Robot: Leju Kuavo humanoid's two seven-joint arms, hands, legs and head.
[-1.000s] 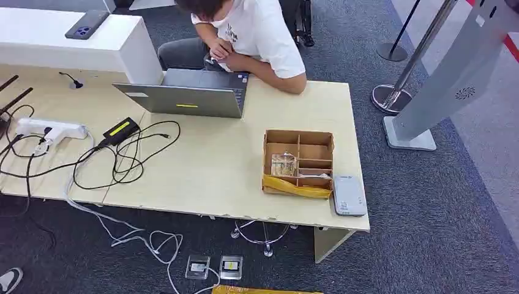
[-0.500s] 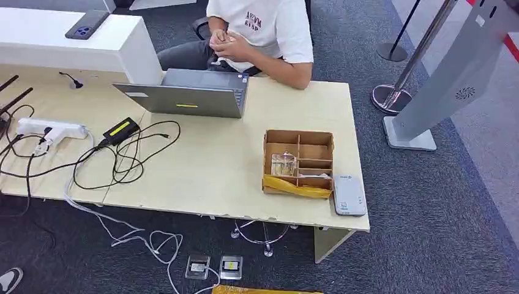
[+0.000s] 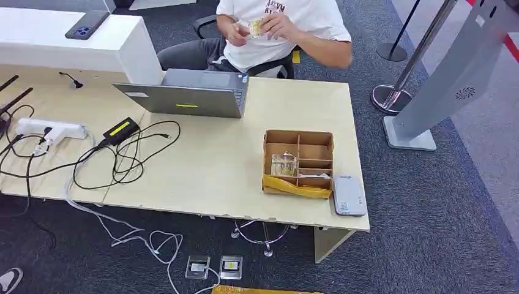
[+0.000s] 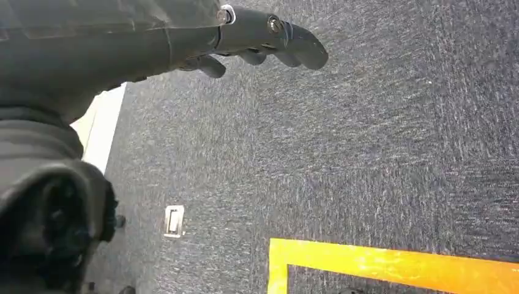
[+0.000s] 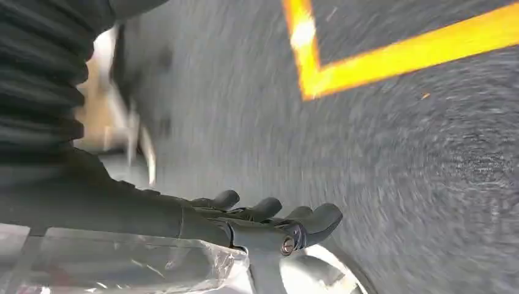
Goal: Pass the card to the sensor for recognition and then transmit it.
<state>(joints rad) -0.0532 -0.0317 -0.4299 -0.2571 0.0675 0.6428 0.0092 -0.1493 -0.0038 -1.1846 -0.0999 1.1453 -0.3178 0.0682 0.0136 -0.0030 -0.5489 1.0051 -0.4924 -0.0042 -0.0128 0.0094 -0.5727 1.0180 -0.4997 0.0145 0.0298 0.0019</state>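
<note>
A card in a clear sleeve (image 3: pixel 283 164) stands in the near left compartment of a brown divided cardboard box (image 3: pixel 315 136) on the pale wooden table (image 3: pixel 208 177). The white flat sensor (image 3: pixel 349 195) lies just right of the box, at the table's front right corner. My left hand (image 4: pixel 263 43) hangs over dark carpet, fingers stretched out and holding nothing. My right hand (image 5: pixel 269 220) also hangs over the carpet with its fingers apart and nothing in it; that view is blurred.
A person (image 3: pixel 287 24) sits behind the table, holding a small object in both hands. A grey laptop (image 3: pixel 183 98), a power strip (image 3: pixel 52 128) and black cables (image 3: pixel 122 159) cover the left side. A grey kiosk (image 3: pixel 440 86) and stanchion base (image 3: pixel 388 98) stand at the right. Yellow floor tape (image 4: pixel 392 266) marks the carpet.
The person has sat up from leaning on the table and raised both hands with a small object. The box, card and sensor have not moved.
</note>
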